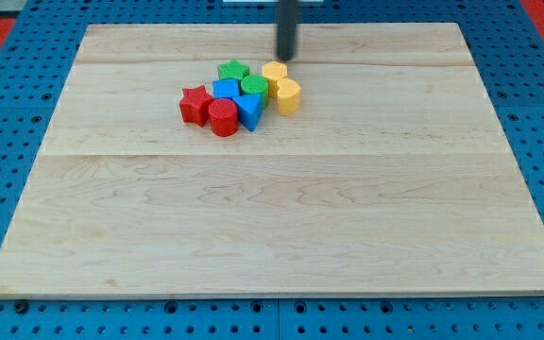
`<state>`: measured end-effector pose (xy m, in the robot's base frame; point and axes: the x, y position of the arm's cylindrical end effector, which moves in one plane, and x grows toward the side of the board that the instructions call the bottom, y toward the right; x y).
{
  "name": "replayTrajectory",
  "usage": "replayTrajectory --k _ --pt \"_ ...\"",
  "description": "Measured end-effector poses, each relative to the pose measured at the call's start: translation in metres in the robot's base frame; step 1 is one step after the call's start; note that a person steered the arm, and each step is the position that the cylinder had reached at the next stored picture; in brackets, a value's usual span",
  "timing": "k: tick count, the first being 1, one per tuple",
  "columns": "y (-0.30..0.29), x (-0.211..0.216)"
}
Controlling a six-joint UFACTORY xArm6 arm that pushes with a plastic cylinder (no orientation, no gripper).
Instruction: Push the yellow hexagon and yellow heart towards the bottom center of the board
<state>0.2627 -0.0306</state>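
1. Wooden bench (272, 217) of pale planks carries one tight cluster of blocks in its far half, a little left of centre.
2. The yellow hexagon (274, 72) sits at the far right of the cluster, and the yellow heart (288, 95) lies just nearer than it, touching or almost touching; their shapes are hard to make out at this size.
3. My tip (285, 57) stands just beyond the yellow hexagon, slightly to its right, with a small gap.
4. The tool is a plain dark rod with nothing to spread or pinch; it holds no block.
5. The green star (233, 71) lies left of the hexagon, with a green cylinder (254, 89) beside the heart.
6. A blue cube (226, 91) and a blue triangle (250, 110) sit mid-cluster.
7. The red star (195, 104) is leftmost, and the red cylinder (223, 118) is nearest.
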Motion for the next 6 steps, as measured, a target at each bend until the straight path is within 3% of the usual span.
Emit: replayTrajectory --k 1,2,3,6 --pt "-0.002 0.01" --pt "0.058 0.037" --pt "0.049 0.091" --pt "0.095 0.165"
